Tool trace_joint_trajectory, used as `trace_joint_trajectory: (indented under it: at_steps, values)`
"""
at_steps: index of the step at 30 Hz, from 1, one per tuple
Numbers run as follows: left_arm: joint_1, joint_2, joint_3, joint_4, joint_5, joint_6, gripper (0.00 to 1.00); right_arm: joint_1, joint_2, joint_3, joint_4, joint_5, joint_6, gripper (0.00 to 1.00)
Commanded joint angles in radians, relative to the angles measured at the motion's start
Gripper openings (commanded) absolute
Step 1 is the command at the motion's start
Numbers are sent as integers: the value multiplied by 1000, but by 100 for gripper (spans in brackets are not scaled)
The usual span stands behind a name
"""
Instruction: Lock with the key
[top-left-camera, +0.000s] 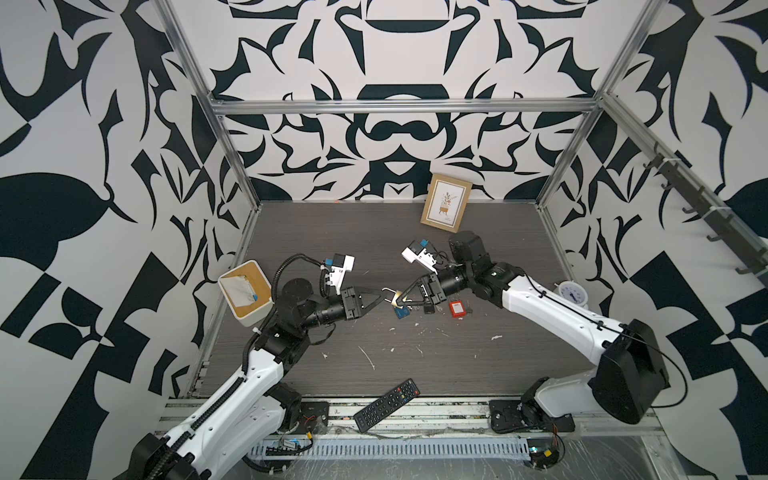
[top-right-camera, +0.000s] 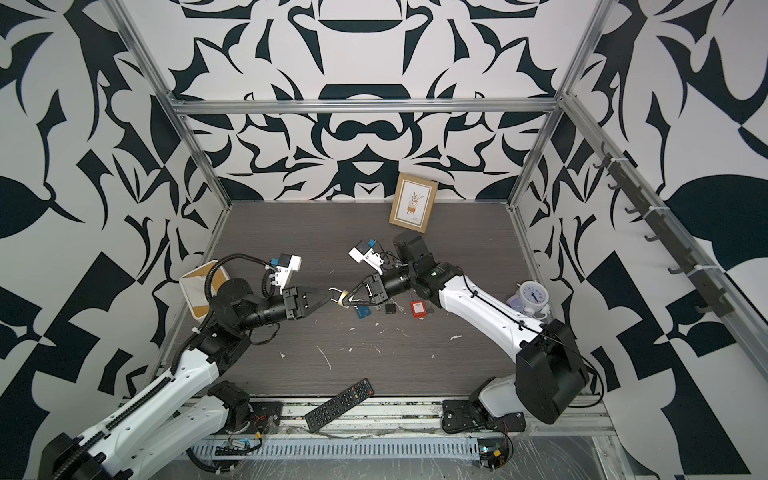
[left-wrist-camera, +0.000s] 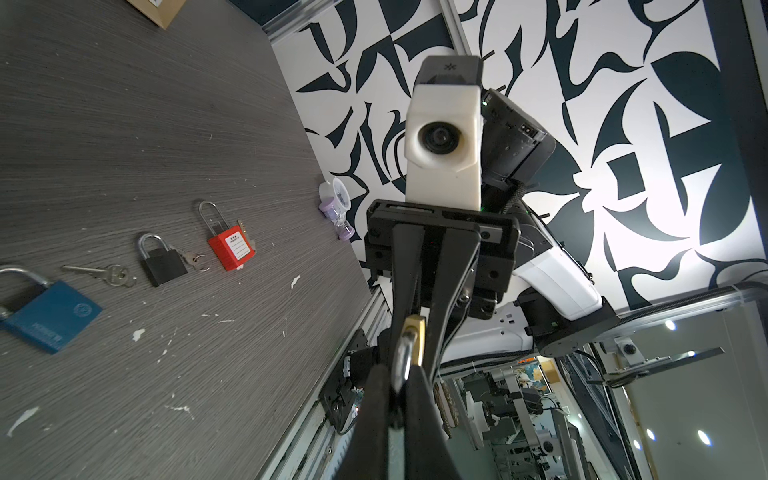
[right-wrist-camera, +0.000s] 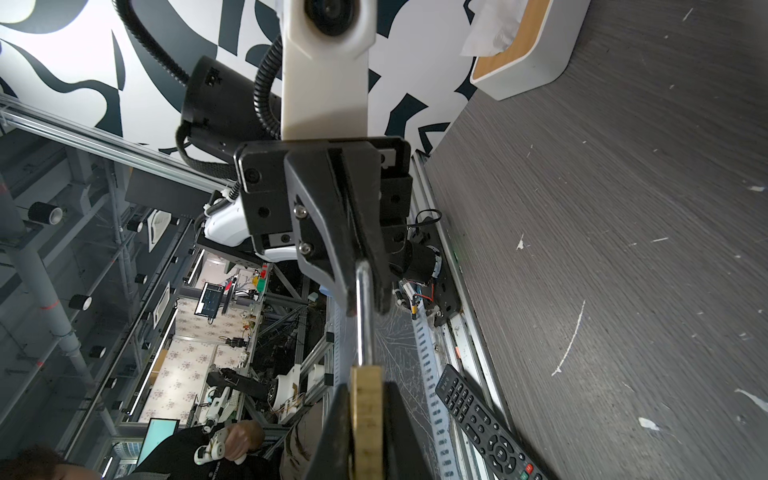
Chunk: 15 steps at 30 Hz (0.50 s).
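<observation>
brass padlock (left-wrist-camera: 417, 336) is held clear of the worktop (top-left-camera: 332, 249), body clenched in the right pincer (top-left-camera: 403, 296), shackle (right-wrist-camera: 364, 316) pinched tight by the left pincer (top-left-camera: 383, 294), seemingly so one steadies it while the other works.

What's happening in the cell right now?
Both arms hold one brass padlock in the air between them. The right hand is shut on its body and the left hand pinches its shackle. No key shows in it. The blue padlock, black padlock and red padlock lie on the table, with loose keys beside them. Whether the shackle is snapped home, I cannot tell.
</observation>
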Motion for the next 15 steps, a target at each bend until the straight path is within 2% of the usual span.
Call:
trace_joint_trajectory:
  at_steps: [1, 9, 15]
  values:
    - [-4, -12, -4, -12, 13, 32, 0, 1, -46, 6, 148, -16, 86, 0]
    - [-4, -6, 2, 6, 28, 29, 0, 1, -31, 3, 192, 9, 123, 0]
    - [-5, 16, -10, 109, 68, -50, 0, 1, -21, 25, 109, 71, 34, 0]
